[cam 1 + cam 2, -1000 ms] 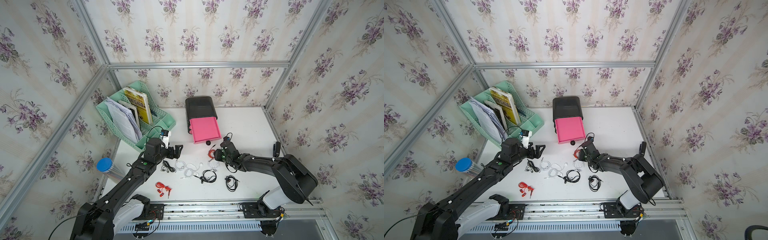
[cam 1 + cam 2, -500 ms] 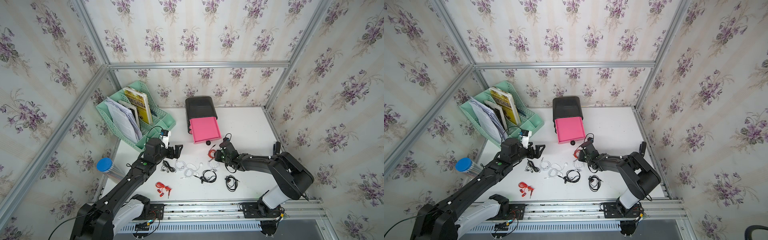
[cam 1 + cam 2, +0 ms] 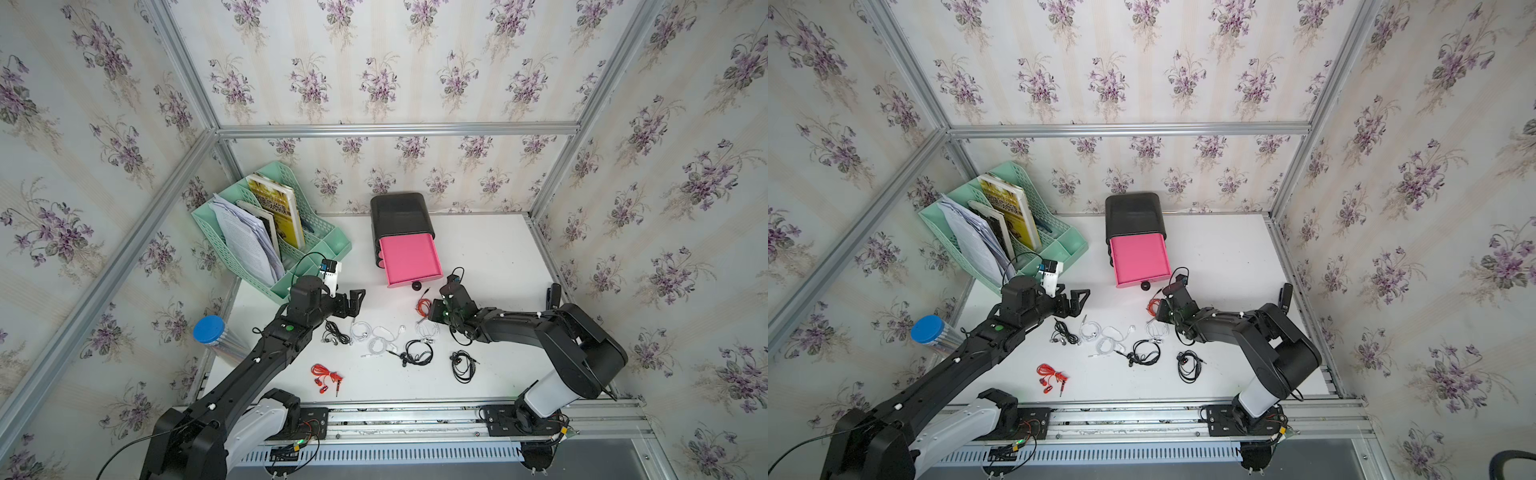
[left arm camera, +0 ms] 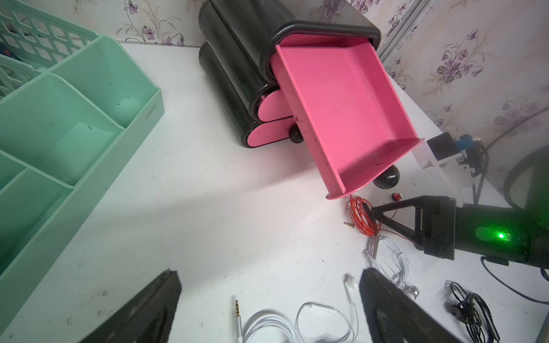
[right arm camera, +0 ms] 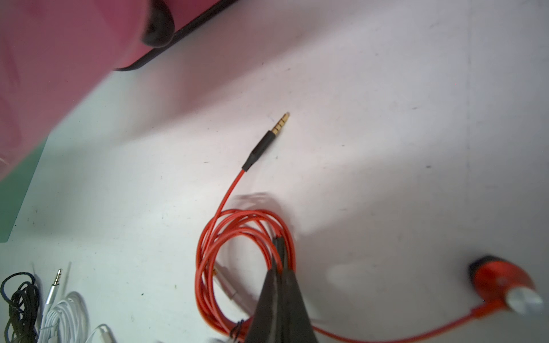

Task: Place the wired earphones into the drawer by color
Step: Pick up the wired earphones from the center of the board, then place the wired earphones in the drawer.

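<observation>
Right gripper (image 5: 279, 255) pinches red earphones (image 5: 202, 252) just beside drawer (image 4: 341, 118) front edge.

Right claw (image 5: 279, 261) now tight on earphones (image 5: 240, 222)

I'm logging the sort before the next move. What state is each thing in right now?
Top drawer: pulled out, empty.
Two lower drawers: shut.
Right gripper: shut on the red earphones by the top drawer's front.
Left gripper: open, holding nothing.
Other red earphones: loose on the table.
White earphones: loose on the table.
Black earphones: loose on the table.
Jar: blue lid on.
</observation>
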### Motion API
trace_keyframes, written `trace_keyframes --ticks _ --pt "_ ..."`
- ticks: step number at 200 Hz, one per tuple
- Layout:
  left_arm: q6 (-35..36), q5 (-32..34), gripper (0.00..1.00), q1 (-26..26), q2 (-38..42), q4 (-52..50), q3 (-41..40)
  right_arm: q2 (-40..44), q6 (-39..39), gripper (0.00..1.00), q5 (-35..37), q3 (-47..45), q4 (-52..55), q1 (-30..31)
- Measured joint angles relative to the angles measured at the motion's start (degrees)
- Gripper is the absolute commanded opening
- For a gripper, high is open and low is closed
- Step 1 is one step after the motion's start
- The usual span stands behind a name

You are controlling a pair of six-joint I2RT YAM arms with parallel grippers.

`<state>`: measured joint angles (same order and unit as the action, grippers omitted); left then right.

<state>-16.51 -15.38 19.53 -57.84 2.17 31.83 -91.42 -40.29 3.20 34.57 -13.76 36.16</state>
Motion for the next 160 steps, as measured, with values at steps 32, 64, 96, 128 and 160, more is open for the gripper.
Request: trace_keyframes --ticks 32,64,96,128,160 --pt "0.0 0.02 0.99 0.02 0.11 0.0 0.0 2.67 -0.02 0.0 0.31 -0.76 0.66 -0.17" --pt "0.0 0.09 0.99 0.02 0.28 0.02 -0.11 6.88 -0.07 0.0 1.33 -1.46 2.1 -0.17" --pt "0.0 0.17 0.99 0.02 0.42 -0.07 -0.11 11.87 0.0 0.0 3.32 -2.45 4.7 -0.24" --pt "0.0 0.2 0.99 0.04 0.59 -0.11 -0.13 17.25 0.61 0.0 4.74 -3.65 7.72 -0.24" --pt "0.0 0.28 0.99 0.04 1.07 -0.2 -0.44 24.0 1.81 0.0 5.33 -4.48 11.04 -0.24"
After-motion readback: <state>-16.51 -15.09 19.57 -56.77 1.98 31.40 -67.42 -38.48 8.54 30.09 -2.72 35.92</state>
